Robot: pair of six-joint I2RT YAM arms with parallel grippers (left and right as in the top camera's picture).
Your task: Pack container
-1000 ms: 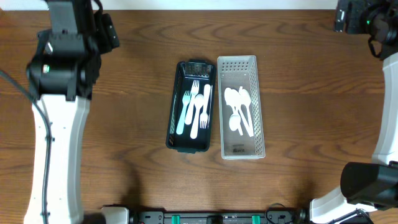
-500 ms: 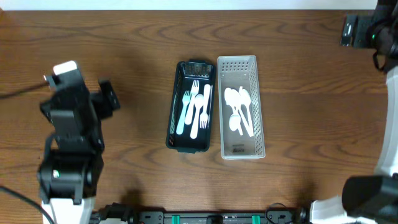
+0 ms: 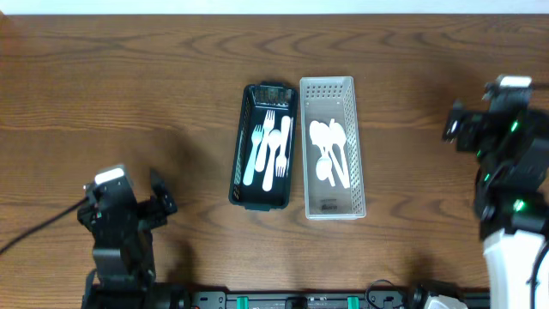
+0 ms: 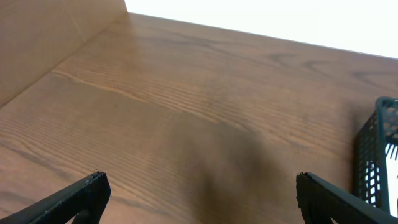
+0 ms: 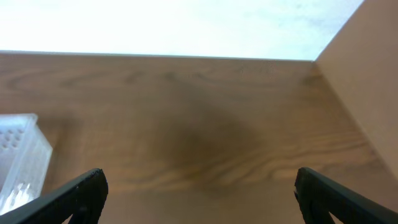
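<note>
On the wooden table [image 3: 171, 86], a dark basket [image 3: 241, 142] holding white plastic forks [image 3: 268, 148] touches a clear perforated tray [image 3: 328, 93] holding white spoons [image 3: 331, 156]. The left gripper [image 4: 202, 196] and the right gripper [image 5: 200, 186] hang with jaws spread wide and empty, well apart from both containers.

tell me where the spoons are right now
In the overhead view the spoons lie inside the clear basket at mid-table, directly right of the dark basket holding the forks.
</note>
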